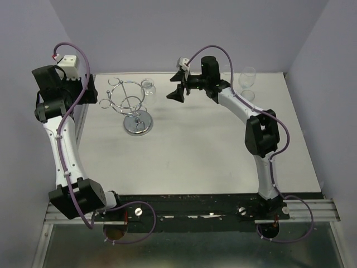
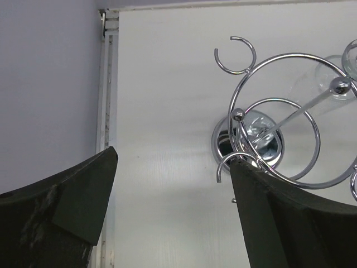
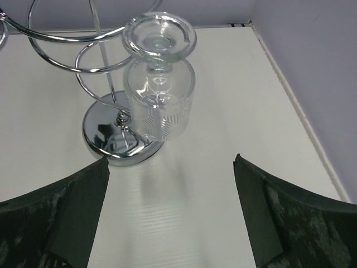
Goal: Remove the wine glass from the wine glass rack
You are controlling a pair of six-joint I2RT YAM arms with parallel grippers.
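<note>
A white table [image 1: 195, 162] lies beneath my right pincer [image 1: 176, 94]. A lilac wall [image 3: 318, 56] rises close on its right. Back past its wrist, near the corner, sit two clear glasses [image 1: 247, 75], just beside each other. A metal rail [image 1: 195, 215] edges the table well in front.

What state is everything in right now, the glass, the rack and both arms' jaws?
Rack: upright on the table.
Wine glass: hanging upside down from the rack, ungripped.
Left gripper: jaws open, empty.
Right gripper: jaws open, empty.
Far glassware: on the table, off the rack.
</note>
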